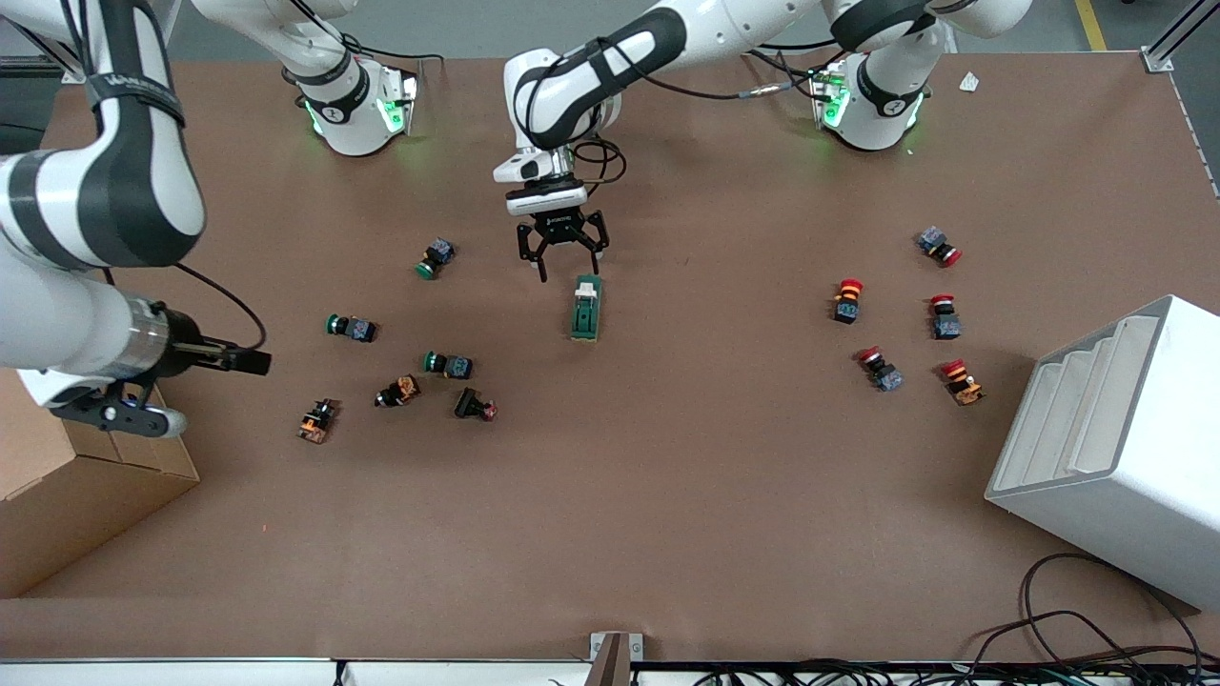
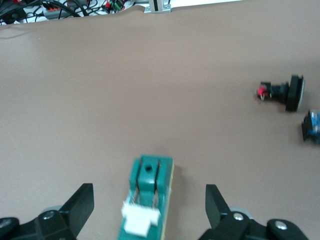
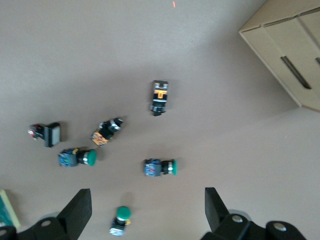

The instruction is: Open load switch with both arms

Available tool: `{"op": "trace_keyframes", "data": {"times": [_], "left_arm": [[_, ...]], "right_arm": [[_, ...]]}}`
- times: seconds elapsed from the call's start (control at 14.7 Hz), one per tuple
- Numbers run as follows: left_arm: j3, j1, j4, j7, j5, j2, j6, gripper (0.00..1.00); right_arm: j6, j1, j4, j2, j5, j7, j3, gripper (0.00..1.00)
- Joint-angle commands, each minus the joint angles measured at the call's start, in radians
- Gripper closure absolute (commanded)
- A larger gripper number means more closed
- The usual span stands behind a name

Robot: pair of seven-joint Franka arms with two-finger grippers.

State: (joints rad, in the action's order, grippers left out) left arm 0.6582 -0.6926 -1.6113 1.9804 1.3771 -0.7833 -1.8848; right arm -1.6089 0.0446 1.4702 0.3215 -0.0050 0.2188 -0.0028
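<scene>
The load switch is a dark green block lying in the middle of the table, its white lever at the end farther from the front camera. The left gripper hangs open just over that lever end. In the left wrist view the load switch lies between the spread fingers and touches neither of them. My right gripper is open and high over the cluster of push buttons toward the right arm's end. It holds nothing, and a green-capped button lies far below its fingers.
Several green, orange and black push buttons lie toward the right arm's end, several red ones toward the left arm's end. A cardboard box and a white stepped rack stand at the table's ends.
</scene>
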Motion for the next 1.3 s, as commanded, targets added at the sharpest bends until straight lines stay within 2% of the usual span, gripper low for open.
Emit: {"op": "trace_keyframes", "data": {"times": [0.0, 0.2, 0.48, 0.68, 0.82, 0.95, 1.09, 1.16, 1.23], "left_arm": [[0.107, 0.157, -0.001, -0.171, -0.13, 0.088, -0.017, 0.02], [0.254, 0.354, 0.005, -0.326, -0.248, 0.145, -0.016, 0.01], [0.46, 0.654, 0.024, -0.59, -0.392, 0.187, -0.001, 0.0], [0.581, 0.835, 0.105, -0.829, -0.502, 0.19, 0.134, 0.0], [0.613, 0.919, 0.166, -0.944, -0.555, 0.19, 0.217, 0.0], [0.636, 1.004, 0.194, -1.037, -0.601, 0.19, 0.225, 0.0], [0.684, 1.102, 0.194, -1.09, -0.645, 0.191, 0.225, 0.0], [0.684, 1.126, 0.194, -1.132, -0.664, 0.2, 0.23, 0.0], [0.658, 1.125, 0.197, -1.185, -0.702, 0.252, 0.249, 0.0]], "right_arm": [[-0.034, -0.066, 0.114, -0.111, -0.021, -0.131, 0.02, 0.0], [-0.008, -0.114, 0.093, -0.127, -0.021, -0.226, 0.021, 0.0], [0.039, -0.112, -0.006, -0.111, -0.059, -0.214, 0.023, 0.0], [0.069, -0.111, -0.037, -0.107, -0.056, -0.216, 0.023, 0.0], [0.076, -0.109, -0.037, -0.107, -0.041, -0.204, 0.026, 0.0], [0.153, -0.104, -0.037, -0.107, -0.026, -0.188, 0.03, 0.0], [0.17, -0.098, -0.033, -0.11, -0.024, -0.19, 0.03, 0.0], [0.173, -0.098, -0.024, -0.119, -0.018, -0.19, 0.03, 0.0], [0.176, -0.1, -0.016, -0.13, -0.012, -0.188, 0.03, 0.0]]}}
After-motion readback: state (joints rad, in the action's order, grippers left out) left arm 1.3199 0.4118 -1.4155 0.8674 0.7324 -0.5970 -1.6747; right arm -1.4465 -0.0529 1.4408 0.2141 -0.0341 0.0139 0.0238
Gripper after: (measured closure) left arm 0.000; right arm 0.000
